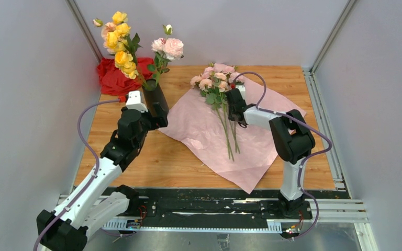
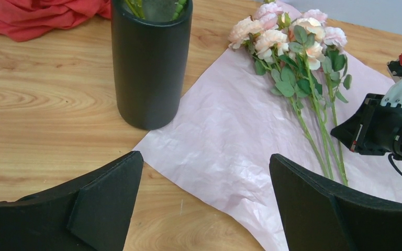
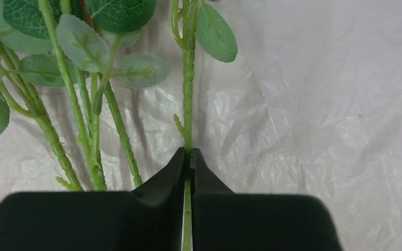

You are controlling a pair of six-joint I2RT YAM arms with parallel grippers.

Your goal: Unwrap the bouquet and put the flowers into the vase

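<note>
The right gripper (image 3: 189, 157) pinches a single green flower stem (image 3: 188, 89) of the flowers (image 1: 217, 83) lying on the unfolded pink wrapping paper (image 1: 199, 136). The left gripper (image 2: 204, 157), jaws wide apart, hovers near the black vase (image 2: 149, 68).

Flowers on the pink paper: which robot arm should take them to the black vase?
Right. The right gripper pinches one stem of the flowers. The left gripper is open and empty, beside the vase.

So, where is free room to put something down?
Bare wood: the near strip in front of the pink paper, and the patch left of the vase. Crowded: mid-paper, where the right claw grips the flowers, and the red cloth corner.
</note>
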